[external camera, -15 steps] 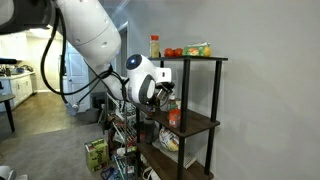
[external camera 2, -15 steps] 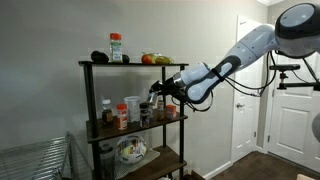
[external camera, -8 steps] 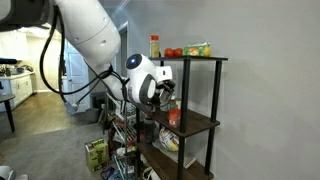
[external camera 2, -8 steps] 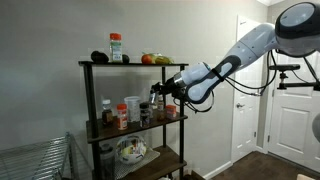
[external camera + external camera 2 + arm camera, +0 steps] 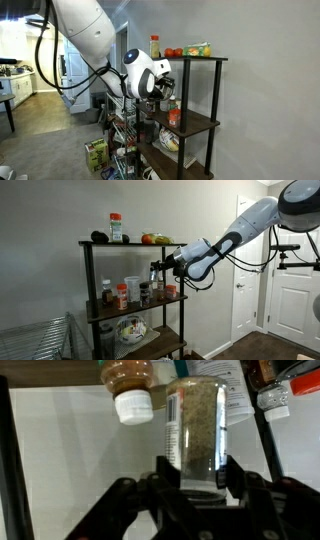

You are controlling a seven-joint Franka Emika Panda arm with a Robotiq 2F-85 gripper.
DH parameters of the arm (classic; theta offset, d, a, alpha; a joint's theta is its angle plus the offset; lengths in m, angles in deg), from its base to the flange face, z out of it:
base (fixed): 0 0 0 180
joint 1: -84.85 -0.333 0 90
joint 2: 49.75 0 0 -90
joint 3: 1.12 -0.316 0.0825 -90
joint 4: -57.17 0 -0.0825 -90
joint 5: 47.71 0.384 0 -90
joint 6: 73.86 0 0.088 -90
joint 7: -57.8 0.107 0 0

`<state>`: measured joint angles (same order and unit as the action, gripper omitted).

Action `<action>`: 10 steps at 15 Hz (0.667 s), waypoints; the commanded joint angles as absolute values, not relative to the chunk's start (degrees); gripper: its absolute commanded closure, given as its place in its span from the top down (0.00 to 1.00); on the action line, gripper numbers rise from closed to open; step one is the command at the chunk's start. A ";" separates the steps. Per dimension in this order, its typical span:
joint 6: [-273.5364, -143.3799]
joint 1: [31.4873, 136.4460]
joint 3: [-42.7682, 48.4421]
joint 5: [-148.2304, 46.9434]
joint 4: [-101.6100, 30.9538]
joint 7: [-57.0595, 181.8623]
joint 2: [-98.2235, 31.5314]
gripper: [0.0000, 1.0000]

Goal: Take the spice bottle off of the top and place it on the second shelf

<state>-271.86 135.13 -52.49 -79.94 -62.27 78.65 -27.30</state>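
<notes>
In the wrist view the tool is closed on the spice bottle, with one finger pressed to each side near one end. The bottle is upright, its long axis vertical and parallel to a neighbouring brown bottle with a white cap. It sits at the level of the second shelf; whether its base touches the board cannot be told. Beyond, the arm reaches in roughly level from the side toward the rack.
</notes>
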 commanded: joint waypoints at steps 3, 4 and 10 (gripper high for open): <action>-271.86 134.62 -52.85 -78.71 -63.50 74.04 -29.52 0.32; -271.86 134.41 -52.60 -78.45 -63.52 73.43 -29.44 0.32; -271.76 134.76 -51.91 -77.93 -66.00 72.73 -29.36 0.32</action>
<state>-271.76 134.18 -51.95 -79.68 -63.38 74.86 -27.98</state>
